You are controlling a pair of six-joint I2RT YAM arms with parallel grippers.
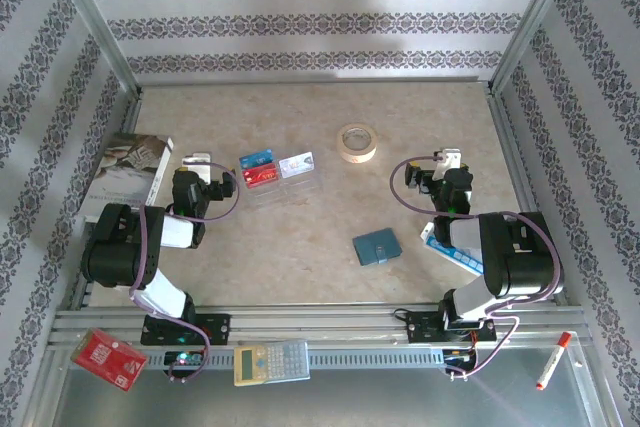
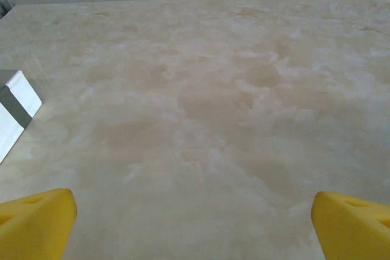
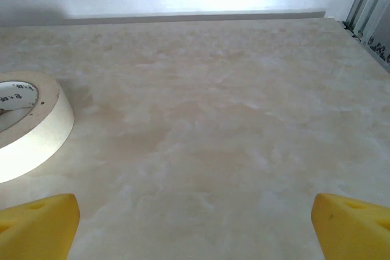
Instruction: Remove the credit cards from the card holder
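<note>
At the near edge you see a red patterned board (image 1: 110,357), a calculator (image 1: 272,362) and a marker (image 1: 552,360) on the metal rail. Beyond the arm bases, a teal wallet (image 1: 378,247) lies folded shut on the surface (image 1: 300,237), between the two arms and nearer the right one. The left fingers (image 2: 36,220) are spread wide over bare surface and grip nothing. The right fingers (image 3: 350,223) are likewise spread and empty. Farther back, the credit cards (image 1: 278,169) lie flat together just right of the left fingers, in the clear card holder. The tape roll (image 1: 357,142) lies farthest back.
</note>
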